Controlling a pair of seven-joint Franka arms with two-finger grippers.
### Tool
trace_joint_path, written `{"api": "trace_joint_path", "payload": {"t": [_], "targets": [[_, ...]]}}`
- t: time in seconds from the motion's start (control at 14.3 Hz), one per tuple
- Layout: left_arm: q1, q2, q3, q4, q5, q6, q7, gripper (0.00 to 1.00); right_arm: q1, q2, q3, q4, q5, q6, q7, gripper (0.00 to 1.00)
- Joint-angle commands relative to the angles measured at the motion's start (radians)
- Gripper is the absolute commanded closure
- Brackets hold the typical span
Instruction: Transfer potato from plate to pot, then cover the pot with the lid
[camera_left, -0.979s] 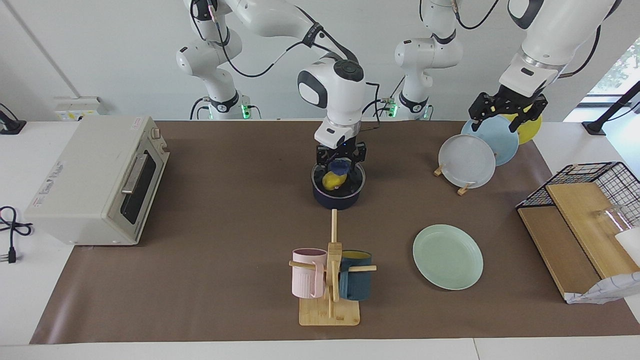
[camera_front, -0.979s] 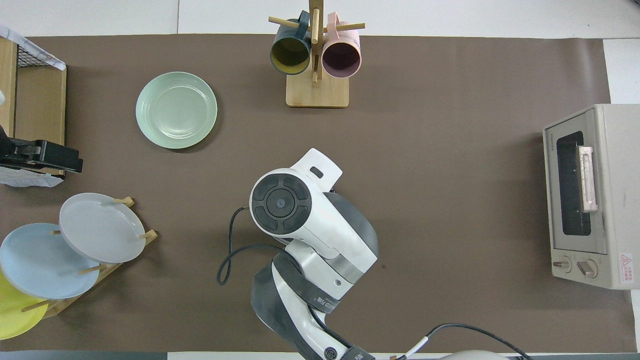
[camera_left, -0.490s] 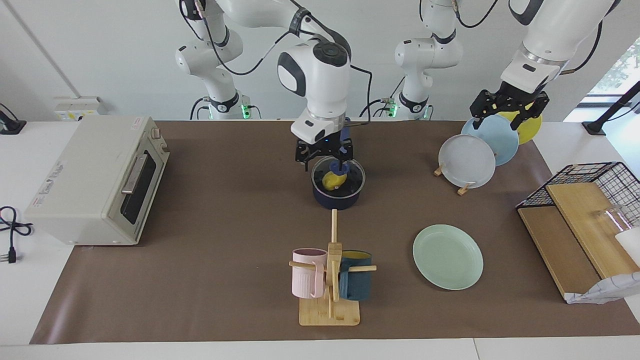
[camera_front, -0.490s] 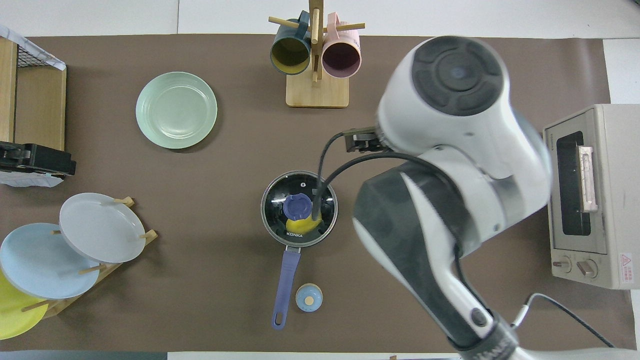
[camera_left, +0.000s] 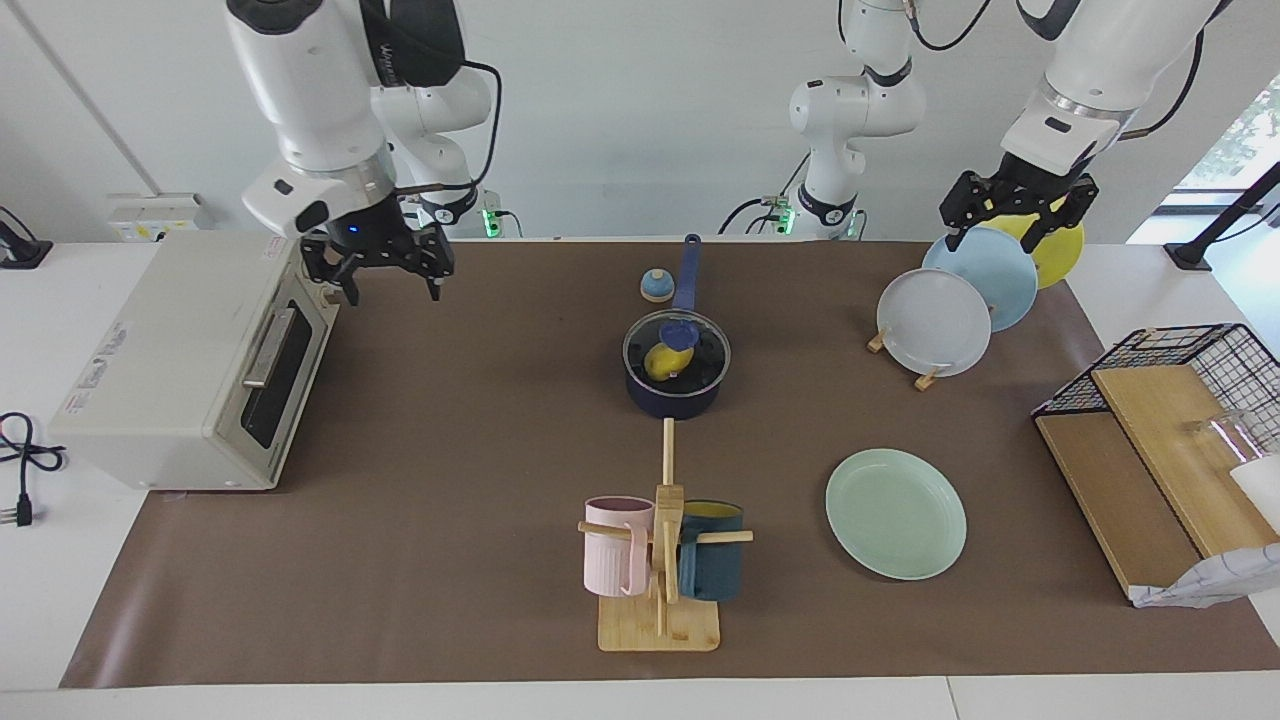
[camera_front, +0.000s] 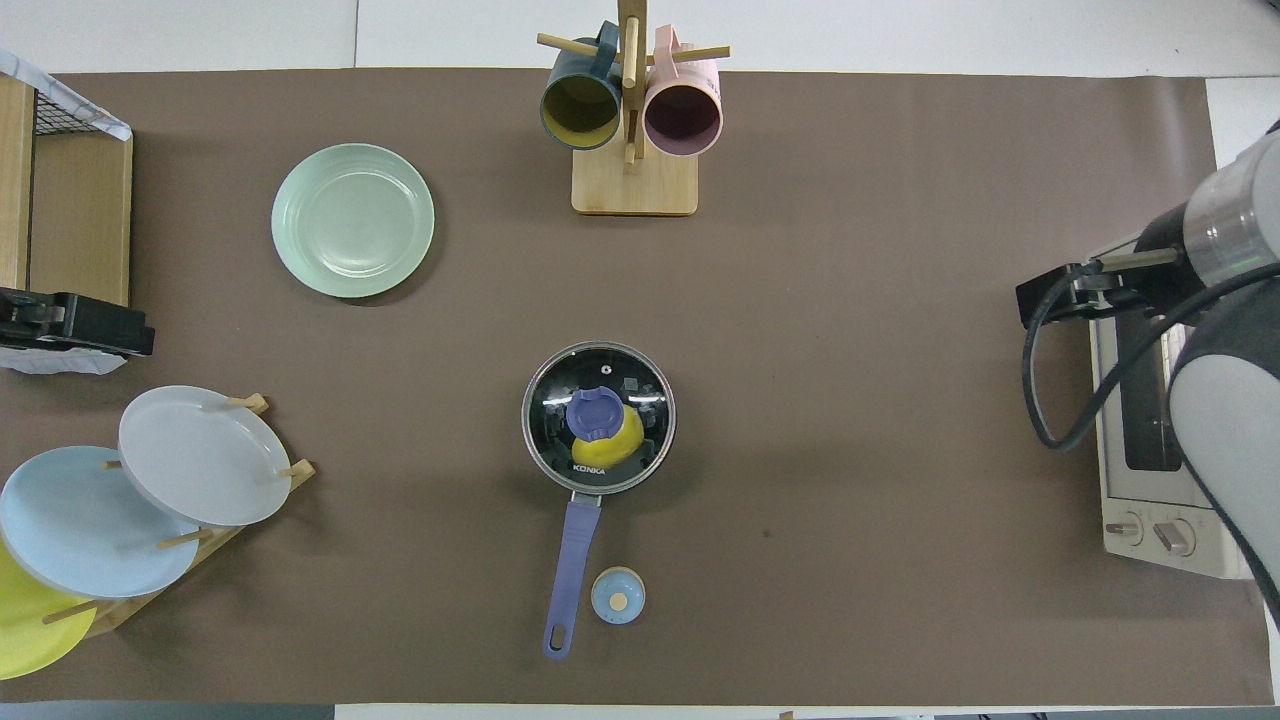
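Right gripper (camera_left: 381, 266): jaws spread, holding nothing, raised in front of the door of the boxy off-white toaster oven (camera_left: 190, 360) at the right arm's end of the desk. Left gripper (camera_left: 1017, 212): jaws spread and empty, hanging beside the upright plates in the wooden rack, arm waiting.

Mid-desk: small dark navy saucepan (camera_left: 672, 395), long blue handle pointing toward the robots. On its rim, seated flat: round clear glass lid with metal rim and blue knob (camera_front: 598, 415). Under the glass, inside the pot: bright yellow lumpy potato (camera_front: 612, 448). Just beside the handle: small blue-and-tan dome-shaped bell (camera_front: 618, 595).

Farther from the robots, toward the left arm's end: pale mint-green round plate (camera_left: 896, 514), flat on the brown mat, bare. Farther still than the saucepan: wooden mug stand (camera_left: 660, 590) with a pink mug (camera_left: 613, 545) and a dark teal mug (camera_left: 712, 565).
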Motion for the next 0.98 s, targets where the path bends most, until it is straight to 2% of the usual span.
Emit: {"api": "trace_joint_path", "payload": {"t": [0.0, 0.91], "targets": [[0.000, -0.025, 0.002, -0.024, 0.004, 0.004, 0.006, 0.00, -0.035, -0.039, 0.010, -0.078, -0.002, -0.001, -0.006, 0.00], [0.002, -0.025, 0.004, -0.024, 0.002, -0.002, 0.008, 0.00, -0.081, -0.032, -0.013, -0.027, 0.010, -0.033, -0.029, 0.00]]}}
